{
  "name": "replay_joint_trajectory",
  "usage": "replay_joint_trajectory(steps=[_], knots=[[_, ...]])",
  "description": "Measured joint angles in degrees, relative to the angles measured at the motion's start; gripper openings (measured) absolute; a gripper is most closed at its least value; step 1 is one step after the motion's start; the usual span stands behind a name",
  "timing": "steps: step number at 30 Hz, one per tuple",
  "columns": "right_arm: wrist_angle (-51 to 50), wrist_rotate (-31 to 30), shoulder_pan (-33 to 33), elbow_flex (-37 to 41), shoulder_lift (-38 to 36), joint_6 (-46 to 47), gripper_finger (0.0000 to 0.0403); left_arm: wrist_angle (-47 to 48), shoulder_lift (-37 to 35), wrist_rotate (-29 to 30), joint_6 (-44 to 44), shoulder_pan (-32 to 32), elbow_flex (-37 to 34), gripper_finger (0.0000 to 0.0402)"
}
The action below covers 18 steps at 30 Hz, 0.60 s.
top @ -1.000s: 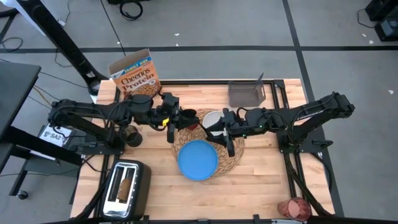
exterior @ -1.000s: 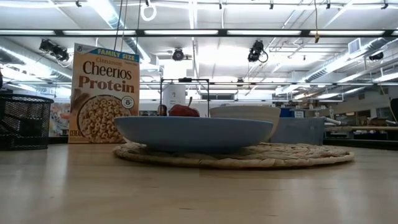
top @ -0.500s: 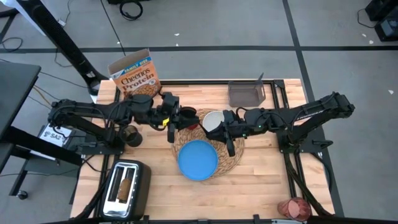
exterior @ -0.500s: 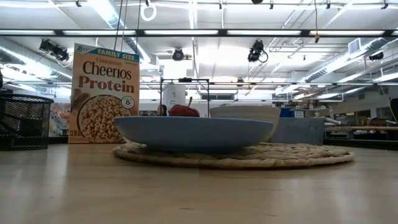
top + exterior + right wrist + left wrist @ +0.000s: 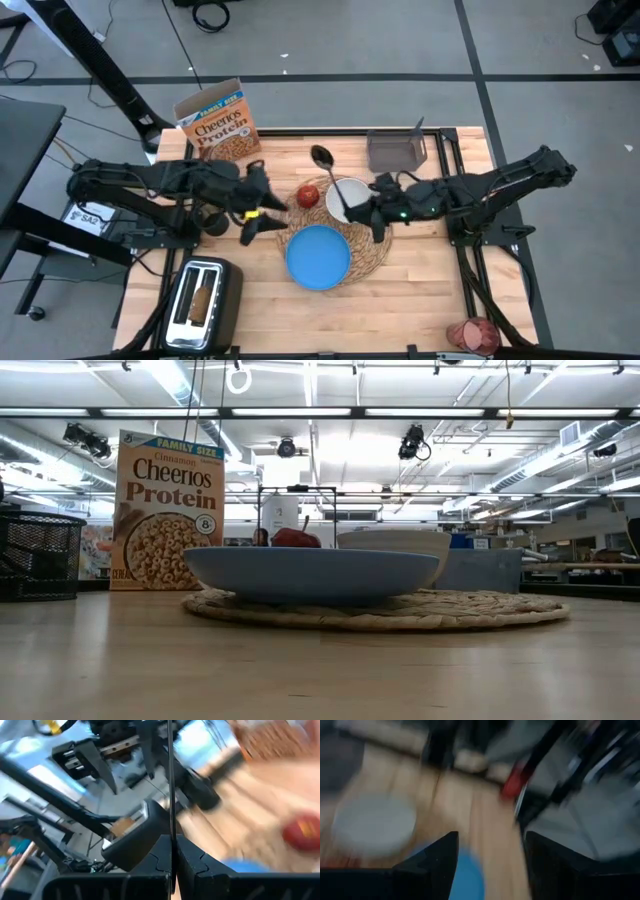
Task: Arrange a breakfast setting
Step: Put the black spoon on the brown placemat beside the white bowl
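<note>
- high view: right gripper [image 5: 352, 212] is clamped on the metal spoon [image 5: 331, 174] by its handle, bowl end raised beyond the small white bowl [image 5: 346, 194], likely for placing.
- left gripper [image 5: 252, 225] hangs with fingers apart beside the round woven straw placemat [image 5: 372, 252]; red apple [image 5: 309, 194] rests on it.

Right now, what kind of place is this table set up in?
Probably a robotics lab or workshop, not a home kitchen. The wooden table stands on a bare grey floor with taped lines, and the low view shows long ceiling light strips and ceiling-mounted cameras.

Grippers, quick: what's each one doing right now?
Left gripper: open, empty, beside the apple.
Right gripper: shut on the spoon.
</note>
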<state>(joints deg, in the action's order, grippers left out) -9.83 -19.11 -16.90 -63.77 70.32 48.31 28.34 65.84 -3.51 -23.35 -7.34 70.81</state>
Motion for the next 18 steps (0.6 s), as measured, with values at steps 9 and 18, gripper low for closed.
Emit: replay_joint_trajectory(steps=[9,18], knots=[[-38.5,-6.2,-7.9,0.0,-4.3,39.4,0.0009,17.8,-1.6,9.2,-4.4,-7.6,0.0,0.0216],[-44.8,-1.0,-13.2,9.0,-6.0,58.0,0.0009,17.2,-2.5,18.7,-4.5,-12.7,0.0,0.0213]])
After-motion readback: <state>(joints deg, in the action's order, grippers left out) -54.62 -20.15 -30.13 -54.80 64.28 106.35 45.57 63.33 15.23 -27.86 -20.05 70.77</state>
